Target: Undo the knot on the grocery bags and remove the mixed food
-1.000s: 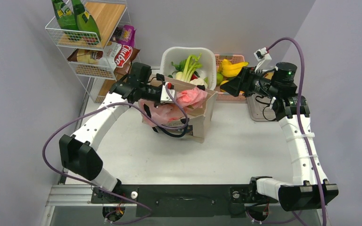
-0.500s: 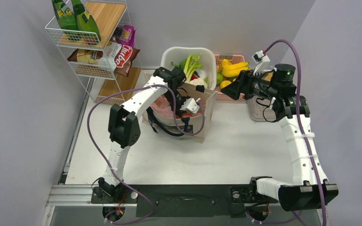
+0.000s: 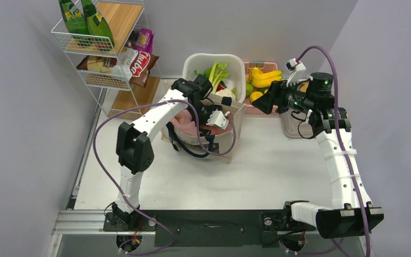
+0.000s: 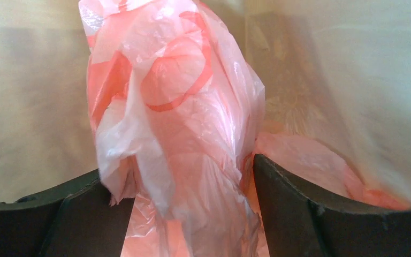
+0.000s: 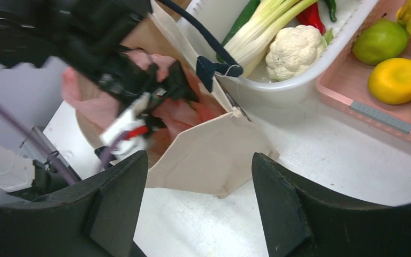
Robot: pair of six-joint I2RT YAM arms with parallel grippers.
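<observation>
Mid-table, the canvas tote [image 3: 230, 136] held the pink bag [image 4: 182, 96], its walls likely propping it upright. The left gripper [image 4: 181, 166] straddled the bag's bunched top, jaws wide and not pinching. At two o'clock the right gripper [image 5: 198, 156] hovered wide and empty, probably on standby.

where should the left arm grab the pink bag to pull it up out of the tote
Pinch the bunched, upright top of the pink bag, which stands between the open jaws of the left gripper. Come straight down through the open mouth of the tote, since its cloth walls seem to close off the sides.
</observation>
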